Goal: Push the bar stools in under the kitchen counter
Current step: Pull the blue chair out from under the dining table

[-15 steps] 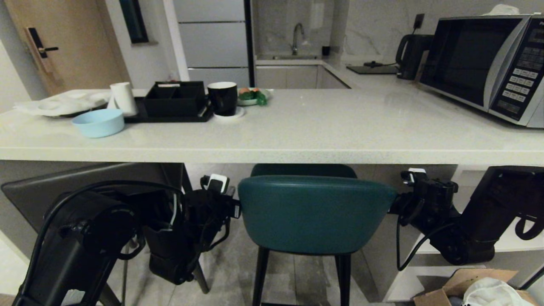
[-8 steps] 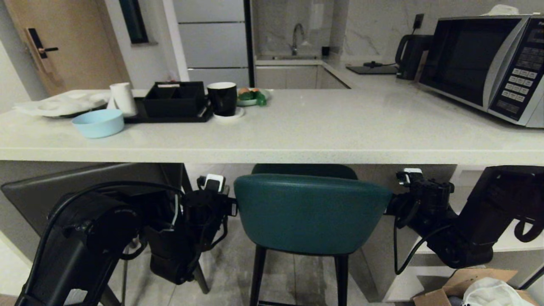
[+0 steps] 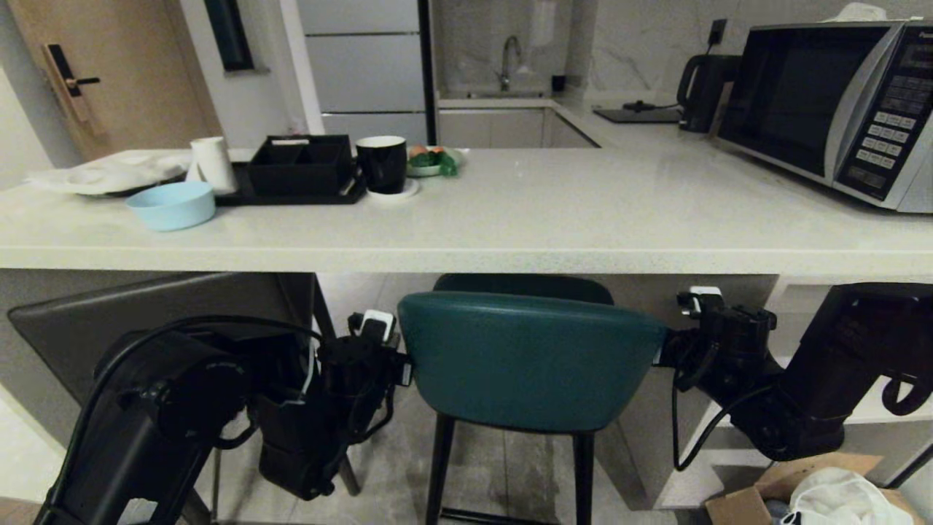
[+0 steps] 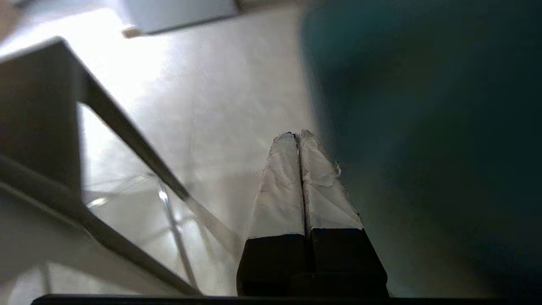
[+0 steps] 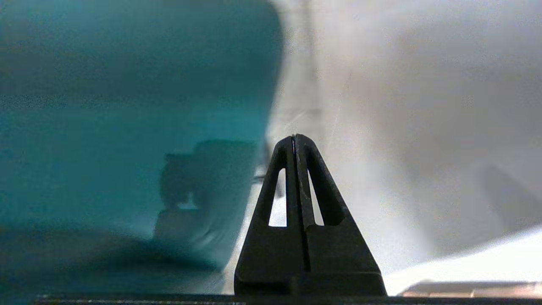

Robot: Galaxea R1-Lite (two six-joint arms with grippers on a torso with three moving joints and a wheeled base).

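The teal bar stool (image 3: 525, 361) stands with its curved back just below the front edge of the kitchen counter (image 3: 510, 251), its seat partly under it. My left gripper (image 3: 403, 367) is against the back's left flank and my right gripper (image 3: 662, 355) against its right flank. In the left wrist view the white-taped left gripper (image 4: 296, 136) is shut and empty, the teal stool (image 4: 423, 127) close beside it. The right gripper (image 5: 295, 137) is shut too, next to the teal stool (image 5: 127, 106). The dark grey stool (image 3: 160, 310) stands to the left, its flat back under the counter edge.
On the counter are a blue bowl (image 3: 172, 205), a black tray with a box (image 3: 299, 171), a black mug (image 3: 382, 164) and a microwave (image 3: 831, 102). A cardboard box with cloth (image 3: 809, 496) lies on the floor at the right, beside white shelves (image 3: 867, 412).
The teal stool has shifted a little to the left under the counter edge, with both grippers staying at its flanks. The whole picture has also shifted slightly as the camera moved.
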